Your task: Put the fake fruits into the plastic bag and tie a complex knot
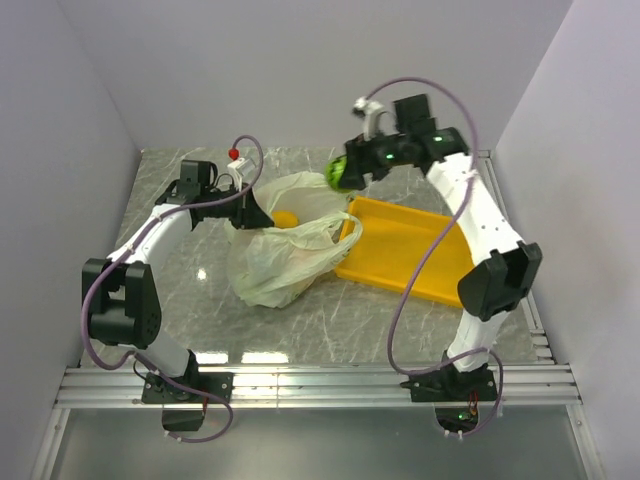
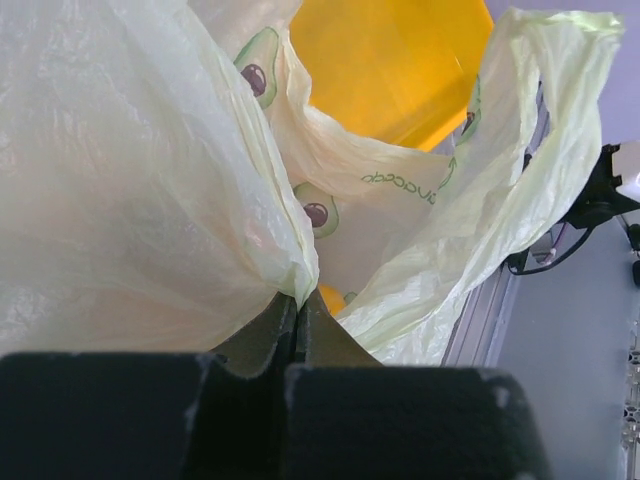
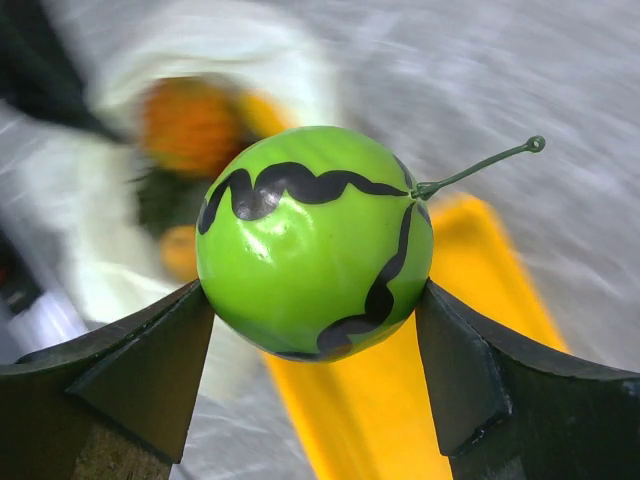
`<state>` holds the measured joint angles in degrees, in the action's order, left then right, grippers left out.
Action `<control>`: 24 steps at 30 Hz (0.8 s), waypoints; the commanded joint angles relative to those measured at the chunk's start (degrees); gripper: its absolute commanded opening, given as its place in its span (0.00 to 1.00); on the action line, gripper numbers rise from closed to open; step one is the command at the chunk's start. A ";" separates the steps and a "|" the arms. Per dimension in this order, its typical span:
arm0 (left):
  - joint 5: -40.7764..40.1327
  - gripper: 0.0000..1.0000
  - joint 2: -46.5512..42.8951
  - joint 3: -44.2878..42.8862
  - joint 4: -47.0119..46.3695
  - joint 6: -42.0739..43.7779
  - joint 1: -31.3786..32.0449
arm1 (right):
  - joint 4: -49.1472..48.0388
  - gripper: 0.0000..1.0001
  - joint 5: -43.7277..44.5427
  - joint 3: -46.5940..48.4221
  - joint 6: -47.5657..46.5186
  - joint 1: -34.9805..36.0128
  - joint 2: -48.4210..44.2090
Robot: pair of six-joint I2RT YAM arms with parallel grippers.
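Note:
The pale-green plastic bag [image 1: 285, 245] lies open at the table's middle, its mouth facing the yellow tray. My left gripper [image 1: 250, 212] is shut on the bag's left rim [image 2: 290, 280] and holds it up. An orange fruit [image 1: 287, 219] shows inside the mouth, and also low in the left wrist view [image 2: 333, 298]. My right gripper [image 1: 345, 175] is shut on a green ball-shaped fruit with dark wavy stripes and a thin stem [image 3: 315, 240], held in the air above the bag's far right edge. In the right wrist view, blurred orange fruits [image 3: 190, 125] lie in the bag below.
A yellow rectangular tray [image 1: 410, 250] lies right of the bag, with nothing showing on it. Grey walls close in on the left, back and right. A metal rail [image 1: 320, 385] runs along the near edge by the arm bases.

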<state>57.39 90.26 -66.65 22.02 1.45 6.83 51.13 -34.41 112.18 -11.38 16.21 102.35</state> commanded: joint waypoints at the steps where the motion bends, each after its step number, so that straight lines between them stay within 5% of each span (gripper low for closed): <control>1: 2.56 0.01 -0.43 -3.39 -1.19 -1.01 -0.41 | -1.65 0.65 -4.52 1.55 1.00 5.31 3.12; 7: 2.82 0.01 -1.31 -1.64 -5.49 -6.64 -0.85 | -5.95 0.66 0.74 0.58 3.72 17.97 8.91; 10: 2.99 0.01 -1.93 -1.11 -6.11 -7.25 -0.85 | -9.30 0.91 7.32 1.45 6.89 20.88 12.78; 13: 3.17 0.01 -2.19 -1.46 -5.67 -6.99 -1.03 | -8.94 0.98 10.50 4.62 8.13 21.23 14.90; 24: 3.61 0.01 -3.07 -0.41 -5.94 -6.46 -1.73 | -7.11 1.00 3.92 -5.82 1.19 17.11 -6.78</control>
<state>58.94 89.93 -67.40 18.13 -5.23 5.37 44.84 -28.40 108.07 -7.64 35.70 105.08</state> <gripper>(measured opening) 0.013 0.994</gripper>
